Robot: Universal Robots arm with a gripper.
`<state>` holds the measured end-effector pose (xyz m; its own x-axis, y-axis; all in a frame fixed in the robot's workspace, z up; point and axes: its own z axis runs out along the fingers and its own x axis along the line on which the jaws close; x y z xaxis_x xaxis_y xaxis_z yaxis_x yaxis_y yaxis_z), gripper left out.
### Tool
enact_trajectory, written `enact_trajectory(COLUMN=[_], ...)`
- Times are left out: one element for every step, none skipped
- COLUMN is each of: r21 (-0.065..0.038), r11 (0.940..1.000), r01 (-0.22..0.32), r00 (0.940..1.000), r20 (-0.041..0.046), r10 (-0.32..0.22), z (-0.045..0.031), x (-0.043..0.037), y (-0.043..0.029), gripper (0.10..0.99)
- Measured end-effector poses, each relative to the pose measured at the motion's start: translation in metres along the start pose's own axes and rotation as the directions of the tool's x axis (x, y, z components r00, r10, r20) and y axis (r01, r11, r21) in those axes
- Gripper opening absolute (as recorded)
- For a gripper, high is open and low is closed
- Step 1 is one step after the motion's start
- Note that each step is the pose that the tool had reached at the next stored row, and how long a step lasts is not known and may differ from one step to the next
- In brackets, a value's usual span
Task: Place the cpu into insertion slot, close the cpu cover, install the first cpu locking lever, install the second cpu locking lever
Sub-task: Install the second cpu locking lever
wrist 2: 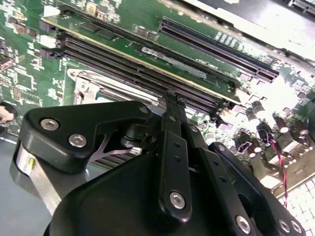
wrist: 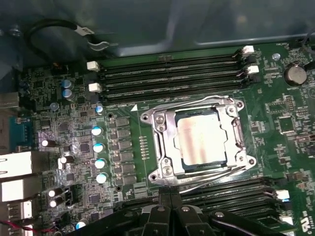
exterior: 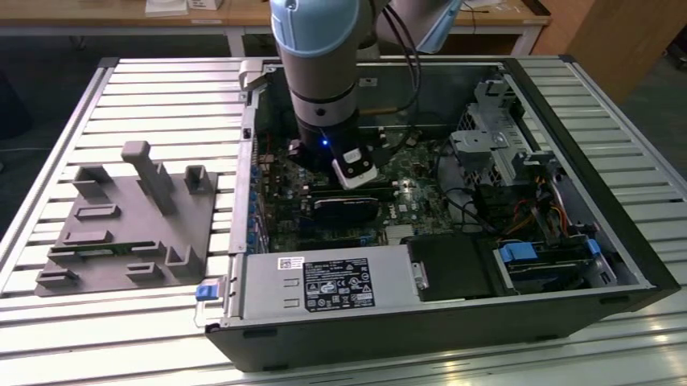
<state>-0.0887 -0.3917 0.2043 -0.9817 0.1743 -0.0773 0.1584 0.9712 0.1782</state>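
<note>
Here, a robot arm reaches down into an open computer case (exterior: 601, 241) that lies on a slatted metal surface (exterior: 64, 322). In the first wrist view the cpu (wrist: 201, 142), a flat square chip with a dull silver top, already sits in the insertion slot (wrist: 235, 138) on the green motherboard (wrist: 123, 152). The cpu cover (wrist: 165, 132), a thin silver frame with a square cut-out, lies flat around the chip, so the chip's top shows through its middle. Thin wire levers run along the socket's edges; whether either one is hooked under its catch cannot be told.

The hand (wrist: 170, 209) hangs just beside the socket, on the side facing the nearer bank of long black memory slots (wrist: 231, 194). In both wrist views its two black fingers (wrist 2: 172, 147) stand pressed together with no gap and nothing between them.

Judging from this, the work stands at the locking levers. To do that well, the closed fingertips should bear on the lever's bent end rather than on the cover or the chip. The push should carry the lever down and sideways under its hook in one steady sweep. The memory slots are close, so the fingers should keep off their white latches (wrist: 248, 70).
</note>
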Motion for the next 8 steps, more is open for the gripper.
enact_trajectory(r21=[0.000, -0.001, -0.001, -0.002, -0.003, -0.005, -0.007, -0.010], r11=[1.0000, 1.0000, 1.0000, 1.0000, 1.0000, 1.0000, 1.0000, 0.9999], r01=[0.000, 0.000, 0.000, 0.000, 0.000, -0.001, -0.001, -0.001], r00=[1.0000, 1.0000, 1.0000, 1.0000, 1.0000, 1.0000, 1.0000, 1.0000], r20=[0.0000, -0.0001, -0.0002, -0.0004, -0.0006, -0.0008, -0.0012, -0.0017], r10=[0.000, 0.000, 0.000, 0.000, 0.000, 0.000, 0.001, 0.001], z=[0.0005, 0.0010, 0.0015, 0.0019, 0.0023, 0.0027, 0.0030, 0.0033], x=[0.0004, 0.0005, 0.0006, 0.0007, 0.0008, 0.0009, 0.0010, 0.0012], y=[-0.0002, -0.0003, -0.0004, -0.0006, -0.0007, -0.0007, -0.0007, -0.0008], gripper=[0.106, 0.106, 0.106, 0.106, 0.106, 0.106, 0.106, 0.106])
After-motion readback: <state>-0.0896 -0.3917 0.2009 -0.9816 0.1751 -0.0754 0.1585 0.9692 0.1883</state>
